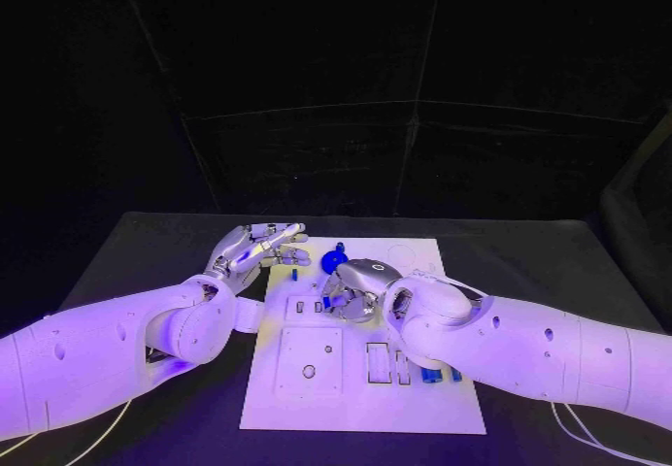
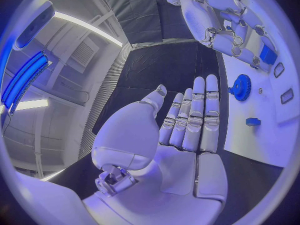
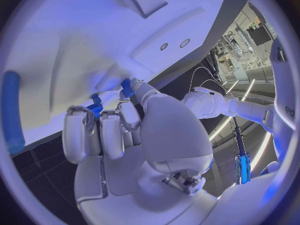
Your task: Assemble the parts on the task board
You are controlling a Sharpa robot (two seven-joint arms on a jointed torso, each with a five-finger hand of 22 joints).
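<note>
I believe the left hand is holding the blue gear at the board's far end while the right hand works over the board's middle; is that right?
Not quite. The left hand holds nothing: the left wrist view shows its fingers straight and its palm bare, with the blue gear lying apart from it on the task board. The right hand is indeed over the board's middle.

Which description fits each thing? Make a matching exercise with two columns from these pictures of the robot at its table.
Things:
1. left hand
2. right hand
3. blue gear
4. board

Descriptions:
a. white, flat on the black table
b. round and toothed, on the board
c. fingers straight and together, holding nothing
d. fingers curled over a small blue part

Pairs: 1-c, 2-d, 3-b, 4-a
</note>
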